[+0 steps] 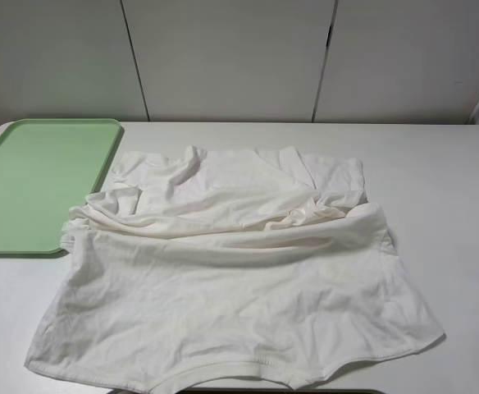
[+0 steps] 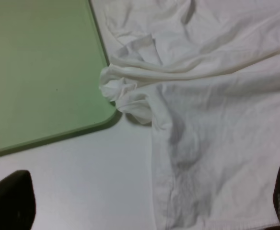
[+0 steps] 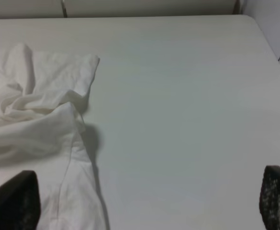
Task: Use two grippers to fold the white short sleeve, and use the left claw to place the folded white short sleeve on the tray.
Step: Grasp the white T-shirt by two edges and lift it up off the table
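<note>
Exterior high view: plain white wrinkly cotton T-shirt (image 1: 231, 287) is spread mid-table, collar nearest the arms, not folded yet.
Black-clawed left gripper (image 2: 147, 201) and right gripper (image 3: 145, 201) are held wide open, empty, one over each side edge, so neither is nearer. Flat pale green plastic tray (image 1: 26, 189) is parked left, touching a bunched sleeve. White tabletop (image 1: 453, 205) underneath, pale wall panels behind.

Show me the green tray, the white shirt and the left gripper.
tray (image 1: 34, 176): exterior high view, bare floor.
white short sleeve (image 1: 239, 304): exterior high view, lower front panel.
left gripper (image 2: 147, 203): left wrist view, midway between its open fingertips.
</note>
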